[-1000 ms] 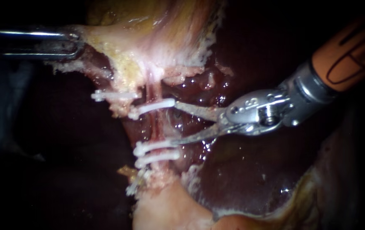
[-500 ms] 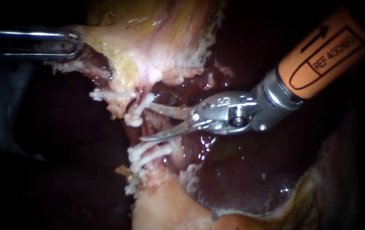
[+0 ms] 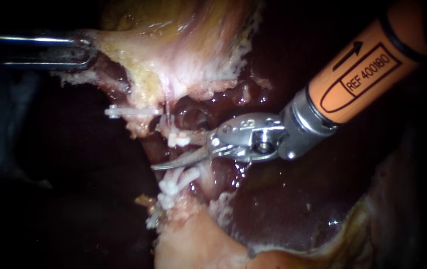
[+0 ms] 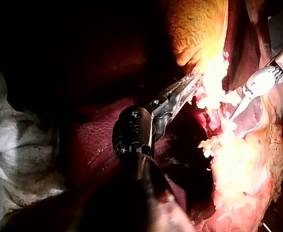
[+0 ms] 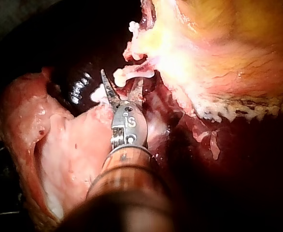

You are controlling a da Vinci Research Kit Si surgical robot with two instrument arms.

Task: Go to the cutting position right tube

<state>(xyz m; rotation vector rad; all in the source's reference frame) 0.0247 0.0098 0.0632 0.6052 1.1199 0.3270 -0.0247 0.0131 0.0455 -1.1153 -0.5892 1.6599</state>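
Observation:
My right instrument (image 3: 167, 152) has an orange shaft and comes in from the upper right. Its two curved blades stand open astride the pale right tube (image 3: 189, 167), between the upper white clip (image 3: 178, 140) and the lower pair of clips (image 3: 175, 182). The lower blade's tip pokes out past the tube; the upper blade is partly hidden behind the upper clip. In the right wrist view the right instrument (image 5: 122, 81) shows a gap between its blades beside a clip (image 5: 134, 73). My left instrument (image 3: 84, 50) is shut on the gallbladder's pale edge (image 3: 123, 50), also held in the left wrist view (image 4: 192, 81).
Another white clip (image 3: 127, 111) sits on the left tube stump. Dark wet liver (image 3: 293, 209) lies under and right of the blades. Pale fatty tissue (image 3: 193, 244) fills the lower middle, with more clips (image 3: 154, 218) just above it.
My right instrument has slid left, its blades passing over the tube between the clips and narrowing. The upper clip has tilted and shifted down-left. The left instrument has stayed still.

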